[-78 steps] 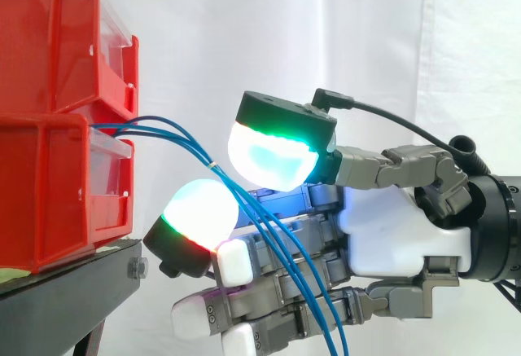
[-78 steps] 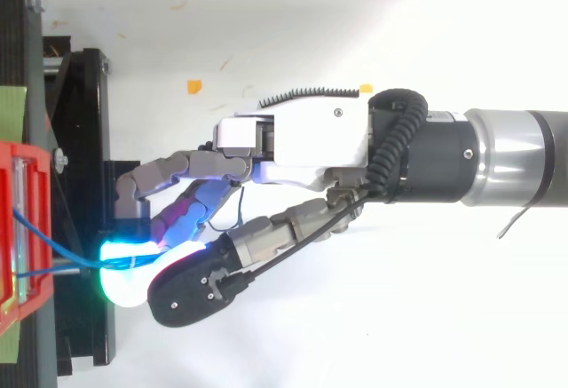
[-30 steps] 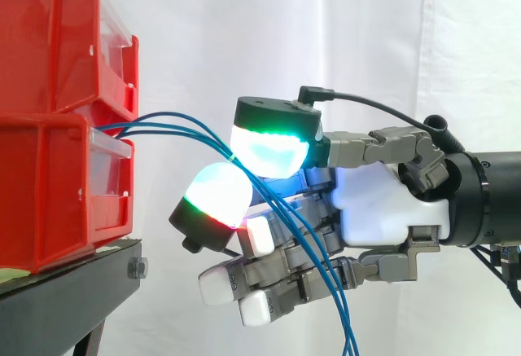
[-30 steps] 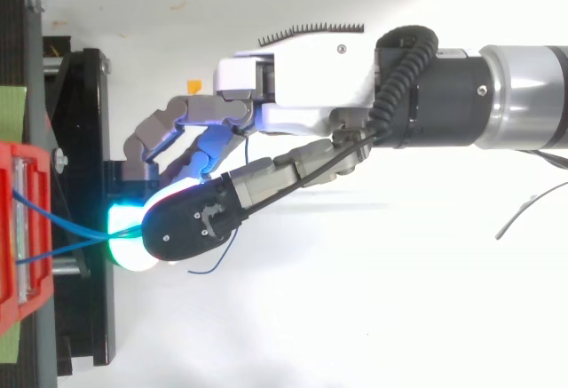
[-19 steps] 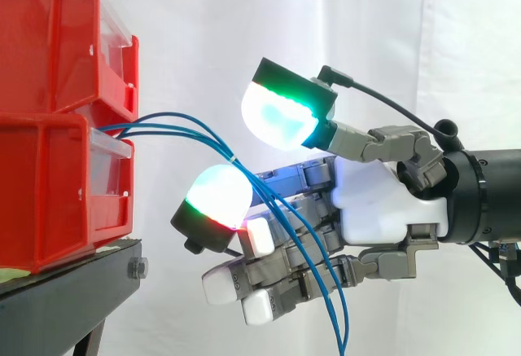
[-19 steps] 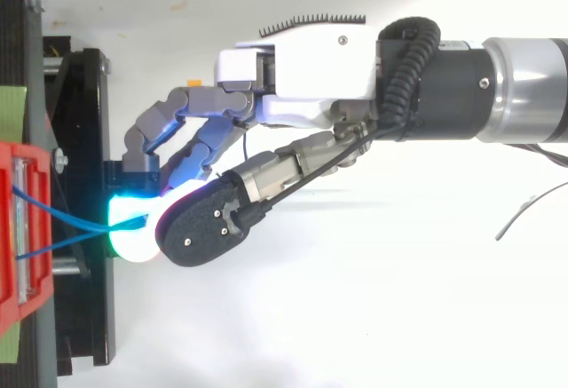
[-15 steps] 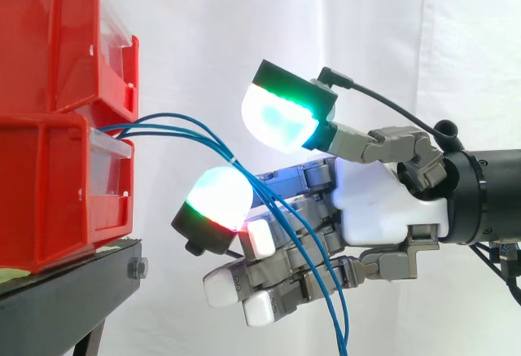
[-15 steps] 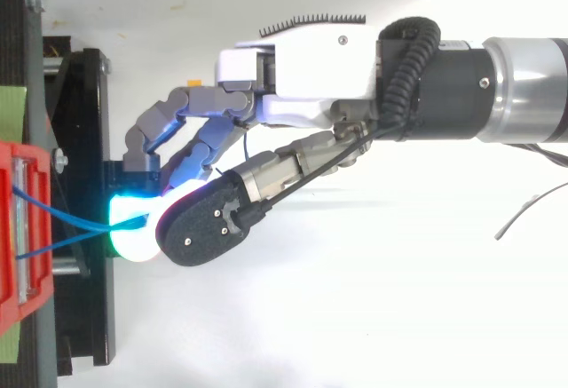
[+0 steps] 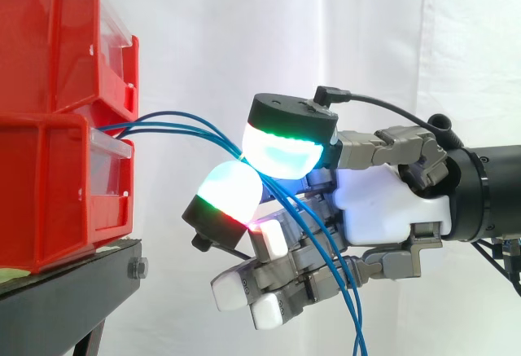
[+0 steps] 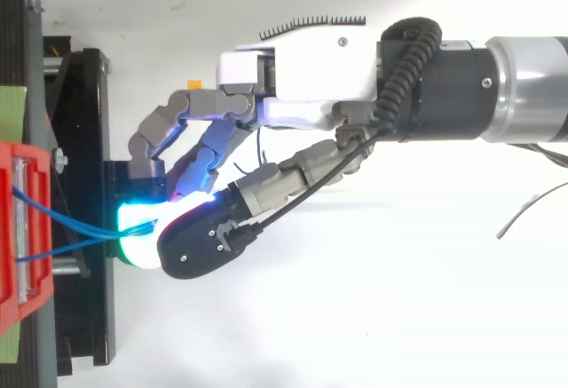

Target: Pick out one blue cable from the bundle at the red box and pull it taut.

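White curtain (image 9: 244, 30) hangs behind the whole scene, and from above the ground under the arm is a plain white surface (image 10: 373, 317). At the left a black stand (image 9: 65, 291) carries two red bins (image 9: 49, 128), one stacked on the other, with their open fronts close to the stand's right edge in the side view. Each bin has a clear panel across its front. From above, a green patch (image 10: 11, 108) shows on the stand at the picture's left edge, next to the bins.

Several blue cables (image 9: 175, 120) come out of the bins' front where the upper bin meets the lower one. They arch to the right, clear of the stand's edge, and run into the hand (image 9: 383, 201), which reaches in level from the right. The hand is closed in a pinch. A pad glowing green and cyan sits on top and another (image 9: 232, 189), glowing pale cyan with a red rim, sits just under it, and the cables pass between the two. I cannot tell how many strands the pads actually clamp. The other fingers are curled below. Past the pinch the cables hang loosely across the palm and drop to the bottom edge of the side view.
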Robot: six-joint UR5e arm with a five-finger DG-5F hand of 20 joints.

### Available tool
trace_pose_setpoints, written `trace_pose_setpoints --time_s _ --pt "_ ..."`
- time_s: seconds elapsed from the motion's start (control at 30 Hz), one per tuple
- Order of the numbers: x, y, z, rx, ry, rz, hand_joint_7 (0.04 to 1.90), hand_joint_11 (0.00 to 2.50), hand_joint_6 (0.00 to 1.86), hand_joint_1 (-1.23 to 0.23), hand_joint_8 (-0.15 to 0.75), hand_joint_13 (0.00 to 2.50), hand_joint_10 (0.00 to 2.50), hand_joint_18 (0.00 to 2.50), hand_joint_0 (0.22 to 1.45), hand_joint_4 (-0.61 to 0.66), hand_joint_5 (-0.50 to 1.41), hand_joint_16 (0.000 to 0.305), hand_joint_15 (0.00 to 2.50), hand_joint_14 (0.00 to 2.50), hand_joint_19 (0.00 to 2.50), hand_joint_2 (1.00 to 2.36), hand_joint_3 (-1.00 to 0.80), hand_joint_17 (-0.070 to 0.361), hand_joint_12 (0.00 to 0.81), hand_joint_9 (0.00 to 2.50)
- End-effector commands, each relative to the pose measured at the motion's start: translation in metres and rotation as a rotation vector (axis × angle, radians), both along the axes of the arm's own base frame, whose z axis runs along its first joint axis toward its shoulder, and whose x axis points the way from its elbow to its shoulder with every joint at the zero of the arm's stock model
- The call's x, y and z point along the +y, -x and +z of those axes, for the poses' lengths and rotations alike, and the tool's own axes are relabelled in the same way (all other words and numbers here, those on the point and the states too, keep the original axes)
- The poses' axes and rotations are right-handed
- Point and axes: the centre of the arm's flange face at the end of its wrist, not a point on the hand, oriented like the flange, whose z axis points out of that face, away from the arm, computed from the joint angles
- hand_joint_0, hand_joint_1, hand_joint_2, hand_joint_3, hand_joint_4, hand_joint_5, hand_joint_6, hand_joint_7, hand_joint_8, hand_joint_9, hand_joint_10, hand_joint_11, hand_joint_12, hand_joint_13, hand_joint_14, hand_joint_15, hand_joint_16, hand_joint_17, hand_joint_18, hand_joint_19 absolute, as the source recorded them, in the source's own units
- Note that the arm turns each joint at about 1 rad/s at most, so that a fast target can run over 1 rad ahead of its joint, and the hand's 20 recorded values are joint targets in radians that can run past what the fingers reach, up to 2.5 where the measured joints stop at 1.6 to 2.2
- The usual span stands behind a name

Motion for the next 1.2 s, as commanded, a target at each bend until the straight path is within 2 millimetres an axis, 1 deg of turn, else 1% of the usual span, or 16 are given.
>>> trace_pose_setpoints --time_s 0.0,0.17,0.27,0.3,0.4,0.53,0.73,0.8,0.87,0.93,0.97,1.0,1.07,1.17 --pt "-0.002 0.001 0.002 0.013 0.000 -0.002 0.94 0.61 0.95 -0.75 0.242 0.73 0.03 0.57 0.62 -0.07 -0.15 0.039 0.30 0.01 0.51 1.03 -0.12 0.087 0.305 0.97" --pt "-0.002 0.001 0.002 0.020 0.002 -0.002 0.94 0.63 0.96 -0.77 0.240 0.74 0.02 0.58 0.64 -0.09 -0.16 0.038 0.30 0.01 0.51 1.02 -0.17 0.086 0.303 0.97" --pt "-0.006 0.002 0.002 0.024 0.002 0.001 0.96 0.62 0.96 -0.78 0.243 0.75 0.03 0.58 0.67 -0.09 -0.16 0.038 0.30 0.01 0.51 1.02 -0.25 0.086 0.300 0.98" --pt "-0.006 0.002 0.002 0.025 0.002 0.004 0.97 0.62 0.96 -0.79 0.244 0.75 0.02 0.59 0.68 -0.09 -0.16 0.038 0.30 0.01 0.50 1.02 -0.30 0.086 0.299 0.98" --pt "-0.006 0.002 0.003 0.028 0.003 0.014 0.99 0.62 0.96 -0.80 0.239 0.75 0.03 0.59 0.69 -0.10 -0.16 0.038 0.30 0.01 0.49 1.01 -0.37 0.085 0.296 0.99" --pt "-0.009 0.003 0.004 0.030 0.002 0.014 1.06 0.63 0.95 -0.79 0.236 0.76 0.02 0.61 0.72 -0.15 -0.16 0.038 0.29 0.01 0.48 1.00 -0.48 0.084 0.295 1.00" --pt "-0.010 0.002 0.007 0.025 0.002 0.015 1.06 0.63 0.96 -0.79 0.231 0.77 0.02 0.62 0.71 -0.18 -0.15 0.037 0.30 0.01 0.49 1.00 -0.50 0.083 0.292 1.01" --pt "-0.011 0.002 0.007 0.023 0.003 0.015 1.05 0.63 0.96 -0.78 0.231 0.77 0.03 0.62 0.70 -0.17 -0.15 0.037 0.30 0.01 0.50 1.00 -0.50 0.083 0.292 1.01" --pt "-0.010 0.001 0.008 0.022 0.003 0.017 1.02 0.63 0.96 -0.77 0.230 0.78 0.02 0.62 0.68 -0.12 -0.15 0.037 0.31 0.02 0.51 1.00 -0.50 0.082 0.292 1.01" --pt "-0.010 0.001 0.008 0.022 0.003 0.017 0.93 0.63 0.95 -0.77 0.226 0.78 0.03 0.62 0.62 -0.03 -0.15 0.037 0.31 0.01 0.52 1.00 -0.50 0.082 0.292 1.01" --pt "-0.011 0.002 0.008 0.022 0.003 0.017 0.92 0.64 0.94 -0.77 0.227 0.78 0.03 0.62 0.62 -0.01 -0.15 0.037 0.32 0.01 0.52 1.00 -0.50 0.083 0.294 1.01" --pt "-0.011 0.001 0.009 0.022 0.003 0.017 0.84 0.63 0.94 -0.76 0.232 0.78 0.03 0.62 0.57 0.03 -0.14 0.037 0.31 0.01 0.51 1.00 -0.50 0.084 0.299 1.01" --pt "-0.013 0.002 0.010 0.023 0.003 0.017 0.88 0.63 0.92 -0.76 0.238 0.79 0.02 0.63 0.53 0.05 -0.15 0.039 0.31 0.01 0.51 1.00 -0.50 0.088 0.309 1.01" --pt "-0.012 0.002 0.008 0.030 0.003 0.020 0.83 0.61 0.92 -0.72 0.250 0.79 0.02 0.65 0.48 0.07 -0.15 0.042 0.32 0.01 0.51 1.00 -0.50 0.095 0.324 1.00"
